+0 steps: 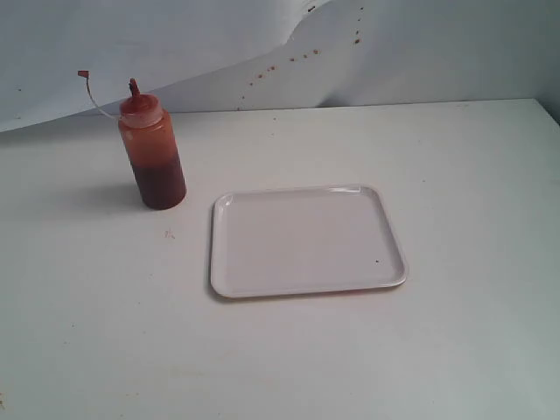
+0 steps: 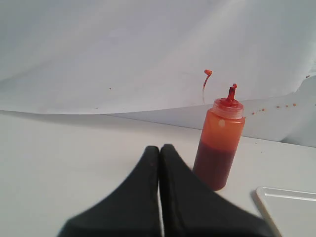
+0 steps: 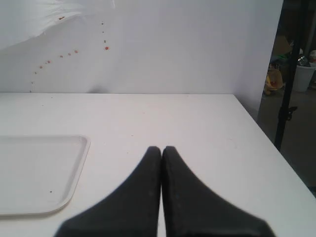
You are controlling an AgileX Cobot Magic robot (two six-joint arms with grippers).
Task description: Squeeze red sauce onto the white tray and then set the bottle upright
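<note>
On the left of the white bench (image 1: 289, 359), toward its far side, the bottle (image 1: 154, 162) stands upright with its cap (image 1: 83, 74) off the nozzle and out on its tether. The left pincer (image 2: 159, 149) is closed on nothing on the bottle's near side, apart from it. To the right and a little nearer, the tray (image 1: 306, 241) lies flat, apart from the bottle, with a dark speck (image 1: 377, 261) near its right edge; farther right, the right pincer (image 3: 161, 149) is pressed closed, empty, not touching the tray.
</note>
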